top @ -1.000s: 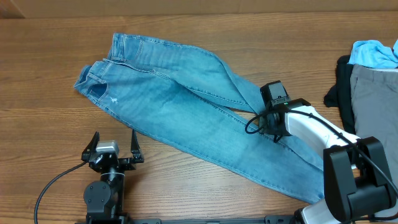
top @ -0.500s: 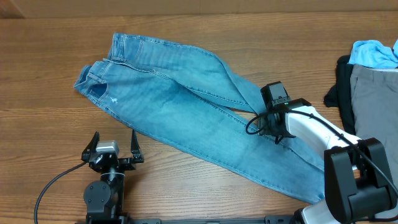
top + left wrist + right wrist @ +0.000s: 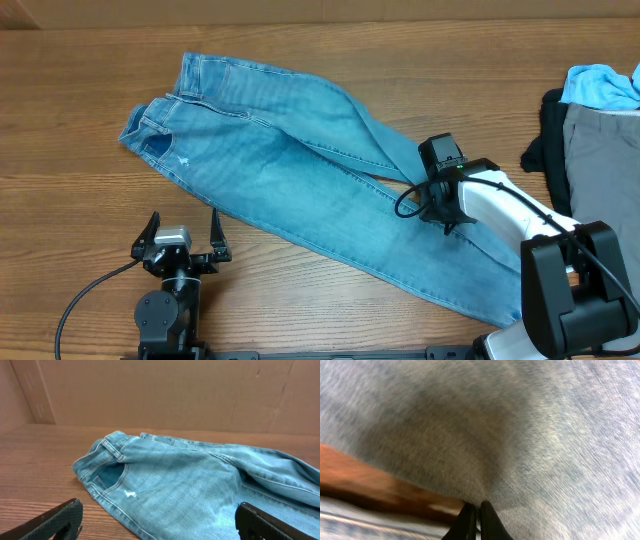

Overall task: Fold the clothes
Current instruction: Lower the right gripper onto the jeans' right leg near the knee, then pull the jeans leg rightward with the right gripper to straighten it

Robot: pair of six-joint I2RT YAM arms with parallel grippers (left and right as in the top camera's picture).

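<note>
1. Spread diag. across brown wooden table (image 3: 70, 130), waistband far-left, legs trailing right: faded light-blue denim jeans (image 3: 300, 190).
2. Clamped on jeans' leg fabric w/ right gripper (image 3: 474, 510), tips together.
3. Parked beside jeans, not touching, w/ left gripper (image 3: 183, 228) spread wide.

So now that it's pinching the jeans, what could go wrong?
The right gripper has only a thin pinch of the jeans at a leg's edge; the denim might slip out on lifting.
The left gripper sits open, off the cloth, so the whole pair may drag instead of folding.
The grey garment lies near the right arm and could get snagged.
</note>
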